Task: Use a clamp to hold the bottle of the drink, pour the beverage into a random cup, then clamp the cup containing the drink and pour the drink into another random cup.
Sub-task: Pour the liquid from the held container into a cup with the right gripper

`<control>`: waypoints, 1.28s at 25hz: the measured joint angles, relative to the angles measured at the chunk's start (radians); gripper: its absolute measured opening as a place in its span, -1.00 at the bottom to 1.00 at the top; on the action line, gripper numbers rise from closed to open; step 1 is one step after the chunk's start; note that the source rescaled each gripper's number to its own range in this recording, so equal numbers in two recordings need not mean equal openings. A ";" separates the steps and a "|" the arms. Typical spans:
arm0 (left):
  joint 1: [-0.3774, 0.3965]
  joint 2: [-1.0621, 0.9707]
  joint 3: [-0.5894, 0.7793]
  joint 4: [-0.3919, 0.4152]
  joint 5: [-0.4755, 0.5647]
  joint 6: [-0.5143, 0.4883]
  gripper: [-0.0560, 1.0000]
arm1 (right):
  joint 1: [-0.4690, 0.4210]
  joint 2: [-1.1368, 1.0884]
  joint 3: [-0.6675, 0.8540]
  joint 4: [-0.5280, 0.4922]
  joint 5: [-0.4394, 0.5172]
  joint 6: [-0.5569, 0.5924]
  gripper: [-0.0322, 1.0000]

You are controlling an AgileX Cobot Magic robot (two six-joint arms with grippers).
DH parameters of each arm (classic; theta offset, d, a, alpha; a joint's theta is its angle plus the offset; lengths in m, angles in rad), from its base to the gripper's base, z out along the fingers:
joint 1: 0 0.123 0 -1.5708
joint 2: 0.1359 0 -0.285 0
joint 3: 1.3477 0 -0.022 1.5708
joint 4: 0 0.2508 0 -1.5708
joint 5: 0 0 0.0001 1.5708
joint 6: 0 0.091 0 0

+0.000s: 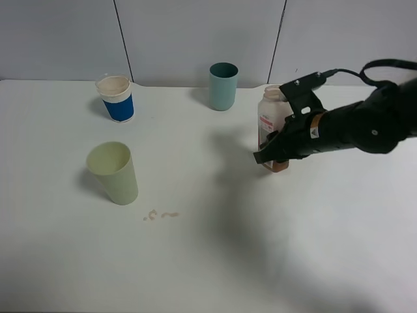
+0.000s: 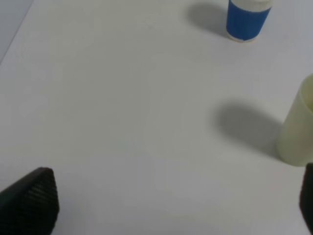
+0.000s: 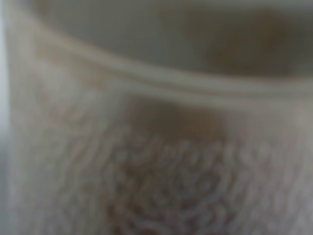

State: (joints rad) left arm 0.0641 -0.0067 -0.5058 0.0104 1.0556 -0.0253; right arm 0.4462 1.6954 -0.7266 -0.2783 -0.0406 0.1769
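One bottle (image 1: 270,114), right of the teal cup (image 1: 223,86), your right gripper (image 1: 270,155) clamped on its lower half; left gripper (image 2: 168,205) spread wide, empty. Keep it upright, carry over the yellow-green cup (image 1: 114,173), tip slowly.

No text, number or brand is legible. The small translucent plastic bottle (image 1: 272,107) at the right carries a white label (image 1: 266,125) with red print, too small to read. The black robot arm (image 1: 365,120) bears a small pale sticker (image 1: 315,132), also unreadable.
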 joint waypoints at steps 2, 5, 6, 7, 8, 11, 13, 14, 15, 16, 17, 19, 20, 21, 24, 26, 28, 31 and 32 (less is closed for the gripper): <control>0.000 0.000 0.000 0.000 0.000 0.000 1.00 | 0.023 0.000 -0.076 0.001 0.076 0.000 -0.89; 0.000 0.000 0.000 0.000 0.000 0.000 1.00 | 0.052 0.000 -0.173 0.002 0.162 0.000 -0.89; 0.000 0.000 0.000 0.000 0.000 0.000 1.00 | 0.061 0.000 -0.197 0.002 0.187 0.000 -0.89; 0.000 0.000 0.000 0.000 0.000 0.000 1.00 | 0.070 0.000 -0.222 0.002 0.208 0.000 -0.89; 0.000 0.000 0.000 0.000 0.000 0.000 1.00 | 0.079 0.000 -0.246 0.002 0.230 0.000 -0.89; 0.000 0.000 0.000 0.000 0.000 0.000 1.00 | 0.100 0.000 -0.292 0.001 0.289 -0.004 -0.89; 0.000 0.000 0.000 0.000 0.000 0.000 1.00 | 0.109 0.000 -0.305 0.001 0.310 -0.020 -0.89; 0.000 0.000 0.000 0.000 0.000 0.000 1.00 | 0.112 0.000 -0.307 0.001 0.317 -0.030 -0.89; 0.000 0.000 0.000 0.000 0.000 0.000 1.00 | 0.116 0.000 -0.311 0.001 0.326 -0.038 -0.89; 0.000 0.000 0.000 0.000 0.000 0.000 1.00 | 0.120 0.001 -0.314 0.001 0.334 -0.048 -0.89; 0.000 0.000 0.000 0.000 0.000 0.000 1.00 | 0.119 0.002 -0.317 0.001 0.339 -0.057 -0.89; 0.000 0.000 0.000 0.000 0.000 0.000 1.00 | 0.119 0.008 -0.329 0.001 0.353 -0.071 -0.89; 0.000 0.000 0.000 0.000 0.000 0.000 1.00 | 0.121 0.016 -0.337 0.001 0.361 -0.076 -0.89; 0.000 0.000 0.000 0.000 0.000 0.000 1.00 | 0.121 0.027 -0.348 0.001 0.369 -0.086 -0.89; 0.000 0.000 0.000 0.000 0.000 0.000 1.00 | 0.130 0.064 -0.380 0.001 0.376 -0.116 -0.89; 0.000 0.000 0.000 0.000 0.000 0.000 1.00 | 0.140 0.085 -0.406 0.001 0.394 -0.137 -0.89; 0.000 0.000 0.000 0.000 0.000 0.000 1.00 | 0.151 0.110 -0.436 0.001 0.416 -0.161 -0.89; 0.000 0.000 0.000 0.000 0.000 0.000 1.00 | 0.172 0.153 -0.492 0.000 0.455 -0.215 -0.89; 0.000 0.000 0.000 0.000 0.000 0.000 1.00 | 0.180 0.166 -0.511 0.000 0.467 -0.232 -0.89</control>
State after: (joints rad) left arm 0.0641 -0.0067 -0.5058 0.0104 1.0556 -0.0253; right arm 0.6263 1.8611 -1.2380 -0.2787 0.4268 -0.0548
